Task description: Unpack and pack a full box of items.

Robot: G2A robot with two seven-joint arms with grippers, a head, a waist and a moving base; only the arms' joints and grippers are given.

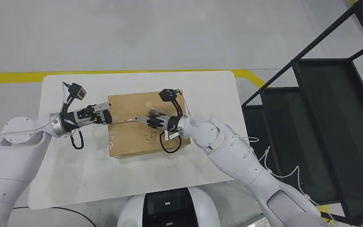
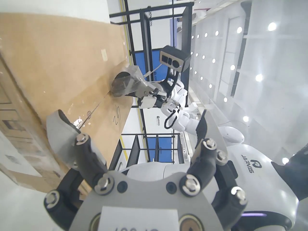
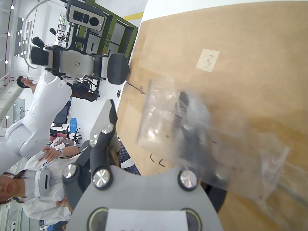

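Observation:
A closed brown cardboard box [image 1: 131, 144] lies in the middle of the white table, its top seam sealed with clear tape [image 2: 96, 108]. My left gripper [image 1: 109, 118] [image 2: 134, 131] is open at the box's left edge, with one finger [image 2: 60, 131] in the air by the seam's end. My right gripper [image 1: 144, 120] [image 3: 148, 114] sits low over the middle of the box top, open, and crumpled clear plastic [image 3: 192, 121] clings around one finger. The left wrist view shows the right gripper [image 2: 125, 85] at the seam. What is inside the box is hidden.
The white table [image 1: 215, 91] has bare surface around the box on all sides. A black metal shelf rack stands off the table's right end. A small paper label [image 3: 208, 60] is stuck on the box top.

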